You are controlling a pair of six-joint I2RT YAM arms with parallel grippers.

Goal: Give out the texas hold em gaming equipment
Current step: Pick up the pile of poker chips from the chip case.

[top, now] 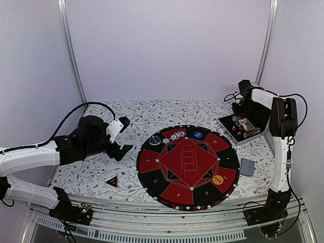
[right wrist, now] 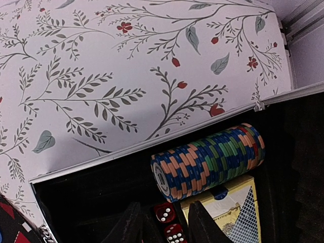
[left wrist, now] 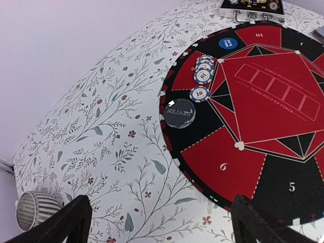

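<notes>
Right jaws filled the bottom of the right wrist view, their fingers [right wrist: 132,225] standing narrowly apart with two red dice [right wrist: 165,213] in the gap; whether they pinched a die or only flanked it could not be told. Just beyond the tips a chip roll [right wrist: 207,162] lay on its side in the black case [right wrist: 101,164], its long axis crosswise to the fingers, with a card box [right wrist: 235,212] beside the dice. That arm was plainly the one nearer the case: it rose upright from its base, then bent back and down into the case at the far right corner of the bench [top: 152,116]. Left jaws hung wide open and empty over the bench left of the mat [left wrist: 263,101], that arm folded low, well apart from the case. On the mat sat loose chips [left wrist: 202,75], a dark disc [left wrist: 179,112], a blue disc [left wrist: 228,42] and an orange disc [top: 218,179]; the triangle [top: 112,181] lay near the left arm, the cards [top: 247,167] right of the mat.
</notes>
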